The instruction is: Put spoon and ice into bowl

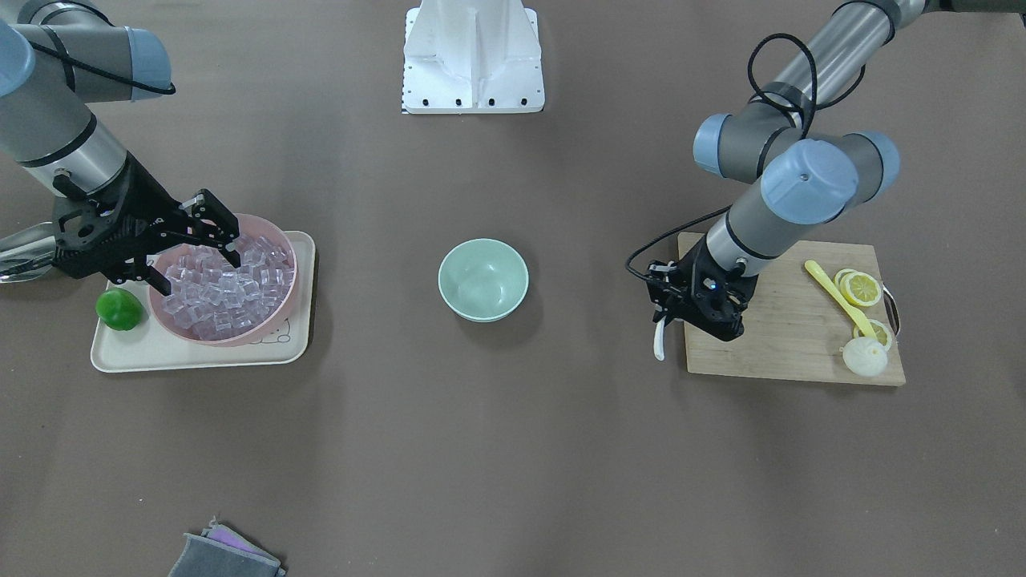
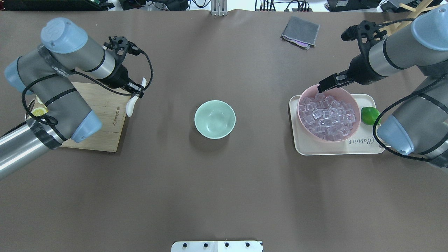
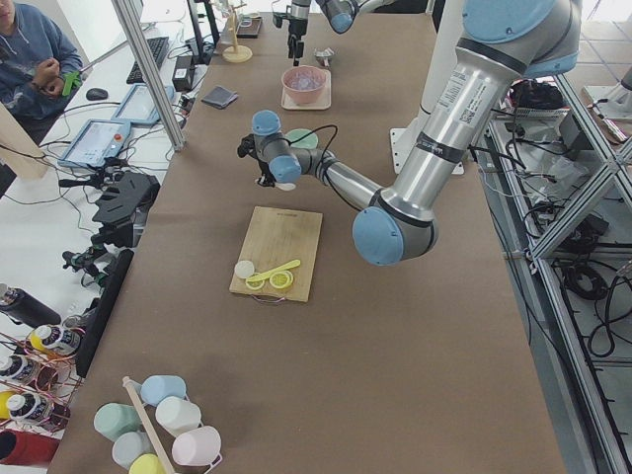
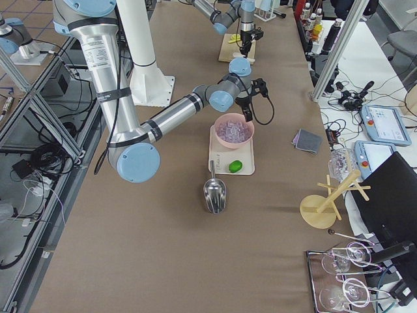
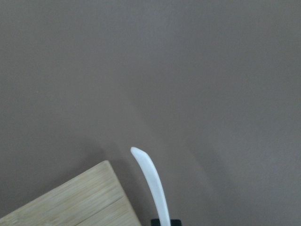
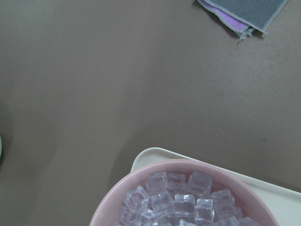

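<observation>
The white spoon (image 1: 659, 340) hangs in my left gripper (image 1: 667, 314), which is shut on it just off the cutting board's (image 1: 789, 320) inner edge. The overhead view shows the spoon (image 2: 134, 100) under the left gripper (image 2: 135, 91), and the left wrist view shows its handle (image 5: 150, 181). The mint-green bowl (image 1: 483, 280) stands empty at the table's middle (image 2: 215, 119). The ice cubes (image 1: 220, 292) fill the pink bowl (image 1: 276, 232). My right gripper (image 1: 200, 274) is open and empty just above the ice (image 2: 329, 117), at the pink bowl's far edge (image 2: 327, 85).
The pink bowl stands on a cream tray (image 1: 200, 353) with a green lime (image 1: 119, 309). A metal scoop (image 1: 20, 248) lies beside the tray. The board carries lemon slices (image 1: 859, 288), a yellow utensil (image 1: 834, 296) and a white ball (image 1: 865, 357). A grey cloth (image 2: 300, 31) lies farther out.
</observation>
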Robot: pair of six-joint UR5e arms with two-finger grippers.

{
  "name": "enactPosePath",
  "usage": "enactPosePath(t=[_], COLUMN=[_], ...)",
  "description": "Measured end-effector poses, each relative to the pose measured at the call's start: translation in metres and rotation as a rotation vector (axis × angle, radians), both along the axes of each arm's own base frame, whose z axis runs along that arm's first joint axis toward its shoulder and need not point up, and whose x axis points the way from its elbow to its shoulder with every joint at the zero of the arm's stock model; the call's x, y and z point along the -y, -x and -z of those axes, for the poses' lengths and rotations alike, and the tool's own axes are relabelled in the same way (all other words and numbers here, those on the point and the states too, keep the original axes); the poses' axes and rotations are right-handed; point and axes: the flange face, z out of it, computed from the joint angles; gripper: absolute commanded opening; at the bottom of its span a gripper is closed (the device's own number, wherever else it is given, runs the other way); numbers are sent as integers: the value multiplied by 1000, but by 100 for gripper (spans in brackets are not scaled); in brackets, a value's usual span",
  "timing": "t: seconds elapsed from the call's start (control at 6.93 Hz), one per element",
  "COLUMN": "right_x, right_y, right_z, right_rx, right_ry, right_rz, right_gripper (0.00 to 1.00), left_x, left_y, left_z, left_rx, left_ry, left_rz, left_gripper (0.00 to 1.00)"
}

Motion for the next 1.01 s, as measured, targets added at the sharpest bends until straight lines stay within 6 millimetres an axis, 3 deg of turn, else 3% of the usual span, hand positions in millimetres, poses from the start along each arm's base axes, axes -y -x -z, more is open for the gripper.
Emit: enactPosePath(t=[0.29, 0.58, 0.72, 1.01], right_x=[-9, -14, -17, -22], right_y=[18, 25, 29, 39], right_z=[-3, -9, -12, -21], right_rx=[-23, -32, -37, -55], right_ry=[-15, -9, -5, 3], right_rz=[9, 22, 29, 43], right_gripper=[89, 87, 86, 82], left_x=[-7, -16, -16, -17], left_y=[-40, -86, -103, -128], left_z=[78, 137, 154, 171], left_rx=[-45, -74, -77, -78], left_ry=[111, 161, 161, 140], left_rz=[39, 82, 108, 135], left_gripper=[0, 0, 0, 0])
